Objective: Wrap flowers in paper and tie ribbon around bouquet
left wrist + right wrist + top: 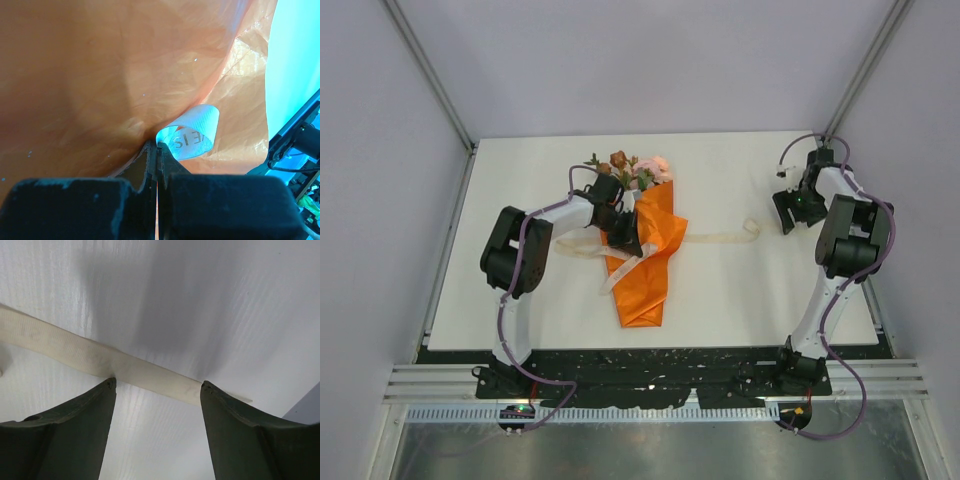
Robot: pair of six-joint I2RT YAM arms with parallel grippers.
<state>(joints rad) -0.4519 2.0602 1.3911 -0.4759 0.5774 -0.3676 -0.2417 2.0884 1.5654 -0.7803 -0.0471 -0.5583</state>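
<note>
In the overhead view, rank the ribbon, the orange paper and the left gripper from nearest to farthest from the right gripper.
1. ribbon: its loose end lies under the right gripper.
2. paper: mid-table, further left.
3. left gripper: over the paper's far, left side.

Orange paper (655, 240), cream ribbon (75, 352) (dark lettering), pink and rust flowers (632, 168).
</note>
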